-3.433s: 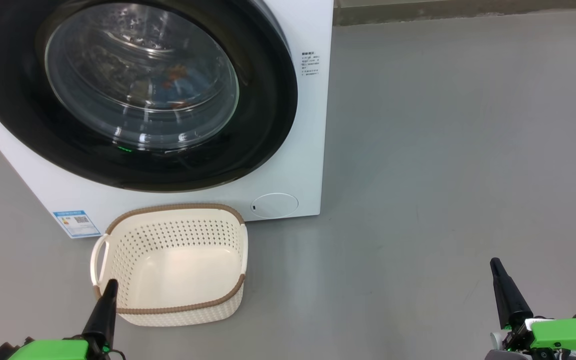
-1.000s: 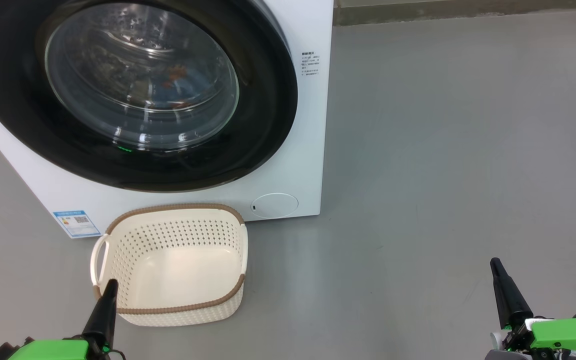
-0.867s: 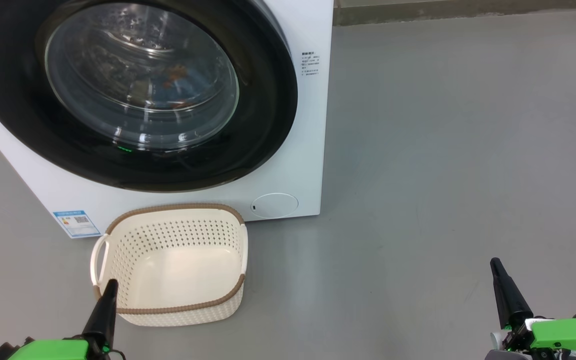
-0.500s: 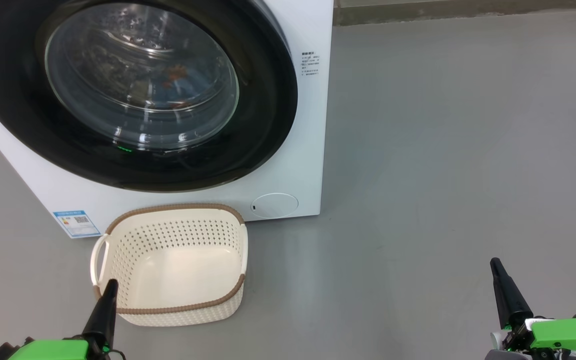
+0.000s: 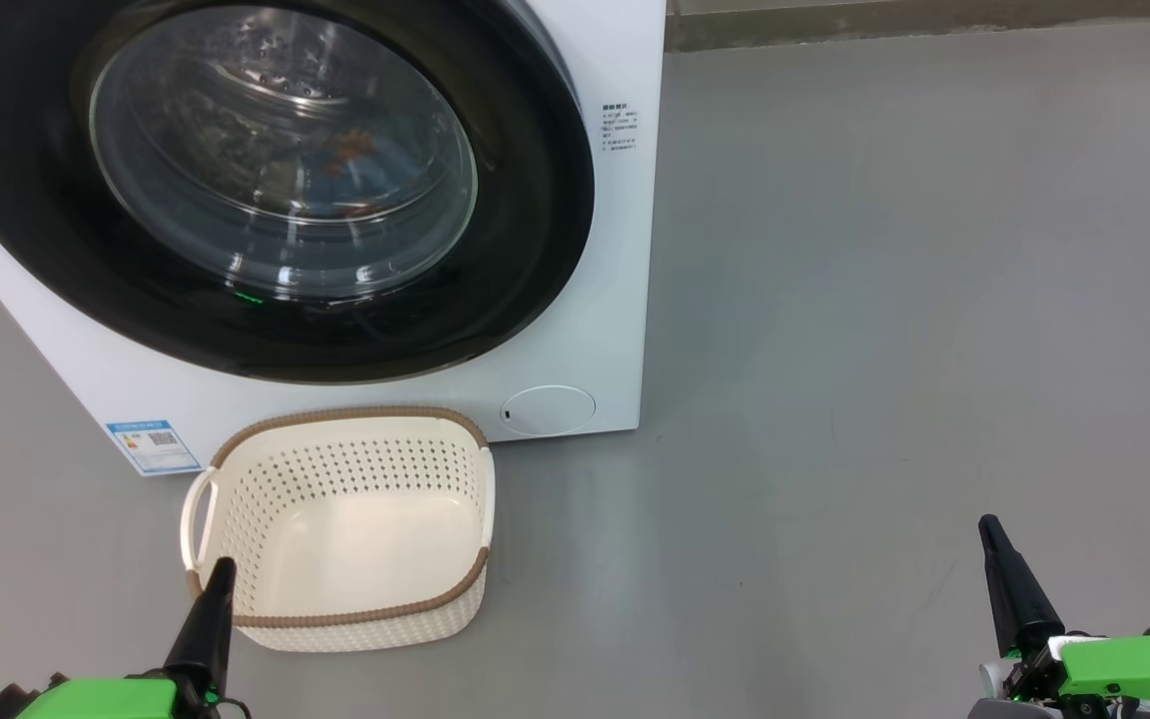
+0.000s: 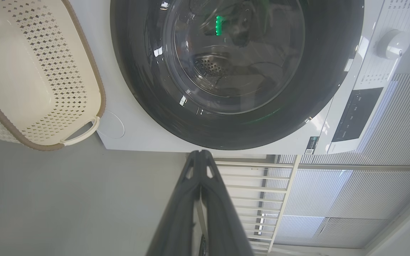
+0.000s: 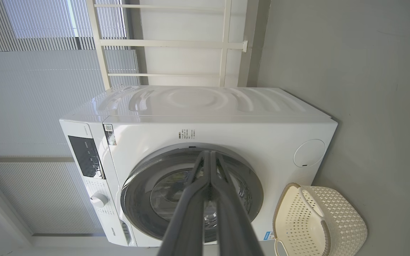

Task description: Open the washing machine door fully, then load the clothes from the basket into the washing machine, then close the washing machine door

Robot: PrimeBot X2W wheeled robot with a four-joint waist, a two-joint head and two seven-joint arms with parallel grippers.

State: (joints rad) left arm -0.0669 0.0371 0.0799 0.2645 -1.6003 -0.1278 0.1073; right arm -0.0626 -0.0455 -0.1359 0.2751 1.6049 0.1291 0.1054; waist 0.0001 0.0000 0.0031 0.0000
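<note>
while door (image 5: 535,250) stays shut, basket (image 5: 375,629) empty, l hand (image 5: 221,571), r hand (image 5: 987,526) unmoved.

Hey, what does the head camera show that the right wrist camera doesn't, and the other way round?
Head view: blue and orange clothes behind the glass of the door, and the left gripper, shut. Right wrist view: the top of the washing machine, its dark control panel and dial, with window blinds behind. Both: the closed door, the empty basket and the right gripper, shut.
</note>
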